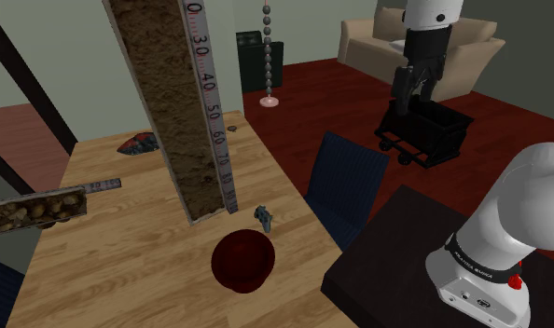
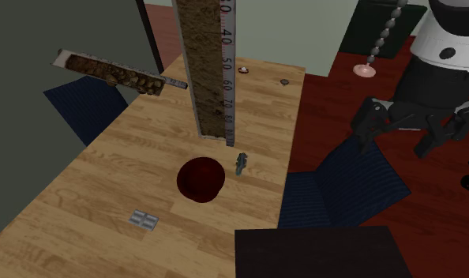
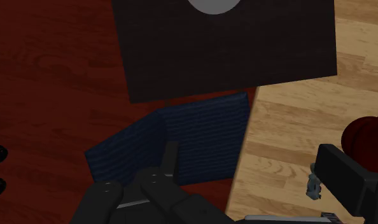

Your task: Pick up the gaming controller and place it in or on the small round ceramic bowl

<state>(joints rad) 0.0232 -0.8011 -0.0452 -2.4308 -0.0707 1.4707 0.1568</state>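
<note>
The gaming controller (image 1: pixel 264 218) is a small grey piece lying on the wooden table (image 1: pixel 126 270), close to the edge by the chair. Just beside it sits the round dark red bowl (image 1: pixel 242 261), empty. My black gripper (image 1: pixel 413 93) hangs high over the red floor, well away from the table, open with nothing between its fingers. From the second exterior view the controller (image 2: pixel 240 163) lies right of the bowl (image 2: pixel 200 178), and the gripper (image 2: pixel 391 146) is far to the right. In the wrist view the controller (image 3: pixel 315 184) shows next to one finger (image 3: pixel 347 178), with the bowl (image 3: pixel 366 137) beyond it.
A tall brown column with a numbered scale (image 1: pixel 186 102) stands on the table behind the bowl. A similar bar (image 1: pixel 37 210) lies at the left. A dark blue chair (image 1: pixel 345 186) stands against the table edge. A black cart (image 1: pixel 424 130) is on the floor. The black stand (image 1: pixel 396 270) is near.
</note>
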